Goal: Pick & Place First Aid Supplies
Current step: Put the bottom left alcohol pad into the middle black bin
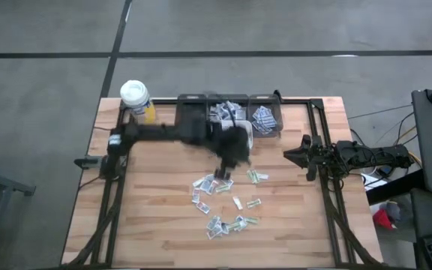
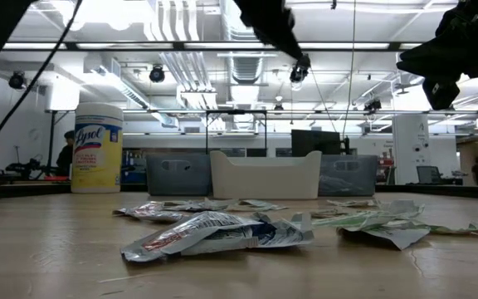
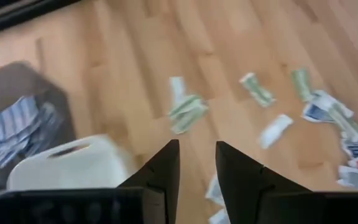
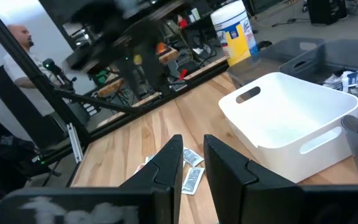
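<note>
White-grey packets [image 1: 223,202] lie scattered below your left gripper [image 1: 221,175]; its jaws are parted and empty, so centre over one packet before closing.

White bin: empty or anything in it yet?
Looks empty. The right wrist view shows the white bin's bare inside, with no packets; its floor nearest the camera is hidden by the rim.

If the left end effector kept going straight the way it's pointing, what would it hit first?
Probably bare table. The left end effector, fingers apart and empty, points at wood just short of a green-printed packet, though depth is hard to judge.
</note>
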Tool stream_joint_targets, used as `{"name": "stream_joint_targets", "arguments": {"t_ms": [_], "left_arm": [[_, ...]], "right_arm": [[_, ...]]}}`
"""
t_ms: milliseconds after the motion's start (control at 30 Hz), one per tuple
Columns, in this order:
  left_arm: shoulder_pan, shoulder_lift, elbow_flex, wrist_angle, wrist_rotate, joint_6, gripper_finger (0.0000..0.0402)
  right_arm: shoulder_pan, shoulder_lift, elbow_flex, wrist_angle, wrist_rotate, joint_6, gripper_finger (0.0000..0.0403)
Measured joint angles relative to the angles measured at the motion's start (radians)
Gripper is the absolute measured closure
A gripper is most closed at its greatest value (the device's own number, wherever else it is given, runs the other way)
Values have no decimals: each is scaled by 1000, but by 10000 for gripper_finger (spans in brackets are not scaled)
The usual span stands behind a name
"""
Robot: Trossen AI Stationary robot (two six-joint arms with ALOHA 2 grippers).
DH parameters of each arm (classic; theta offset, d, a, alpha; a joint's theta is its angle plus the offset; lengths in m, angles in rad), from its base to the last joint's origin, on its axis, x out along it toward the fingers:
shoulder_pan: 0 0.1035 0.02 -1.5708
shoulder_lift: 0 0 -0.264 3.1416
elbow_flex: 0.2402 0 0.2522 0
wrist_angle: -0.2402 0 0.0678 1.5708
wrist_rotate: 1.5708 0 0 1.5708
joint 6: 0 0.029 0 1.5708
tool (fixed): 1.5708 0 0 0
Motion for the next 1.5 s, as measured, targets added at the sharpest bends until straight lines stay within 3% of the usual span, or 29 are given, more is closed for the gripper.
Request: {"name": "stream_joint_targets", "arguments": {"t_ms": [167,367,600,900,1133,1500], "left_arm": [[-164,31,-6,0,-176,-89,301],[-286,35,-58,43,-188,-267,301],[-380,36,-163,146,-186,-351,301],[-404,37,-342,380,-122,-364,302],[-404,39,-418,432,-52,-356,302],[-404,55,-442,442,-45,-332,303]], "right_arm": [[0,0,0,0,0,0,339],[0,0,0,0,0,0,339],[0,0,0,0,0,0,339],[0,0,0,0,0,0,339],[0,0,0,0,0,0,339],[0,0,0,0,0,0,339]]}}
